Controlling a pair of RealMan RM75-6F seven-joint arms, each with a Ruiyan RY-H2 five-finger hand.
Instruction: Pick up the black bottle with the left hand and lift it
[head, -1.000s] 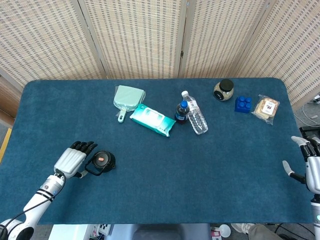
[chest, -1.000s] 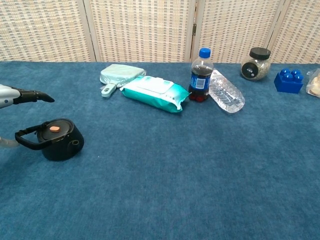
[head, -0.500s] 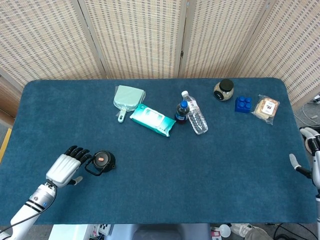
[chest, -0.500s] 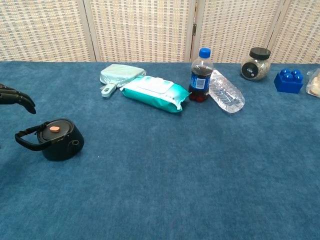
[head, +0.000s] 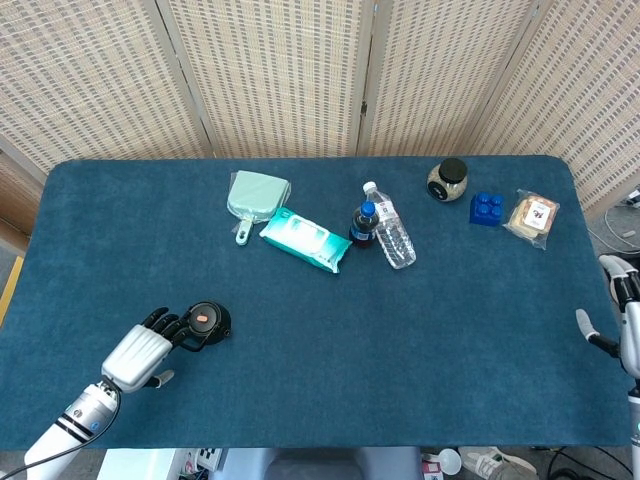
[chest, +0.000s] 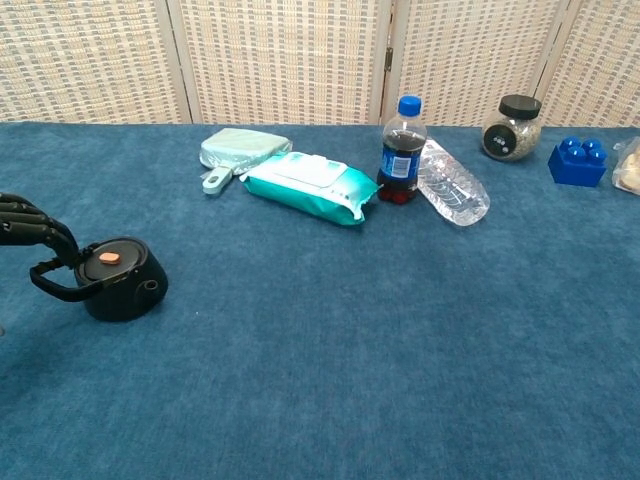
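Observation:
The black bottle (head: 208, 321) is squat, with a loop handle and an orange spot on its lid; it stands at the front left of the blue table (head: 320, 380). My left hand (head: 143, 350) lies just left of it, fingers stretched toward the handle. In the chest view the dark fingertips (chest: 38, 228) curl down over the handle loop of the black bottle (chest: 122, 279) and reach it without closing round it. My right hand (head: 622, 318) hangs off the table's right edge, fingers apart, holding nothing.
Along the back stand a mint dustpan (head: 255, 196), a pack of wipes (head: 305, 240), a cola bottle (head: 363, 225), a lying clear water bottle (head: 391, 232), a jar (head: 448, 180), a blue brick (head: 487, 208) and a wrapped snack (head: 532, 215).
My left hand has come rightward until its fingertips meet the bottle's handle. The bottle has not moved. The right hand stays at the right edge.

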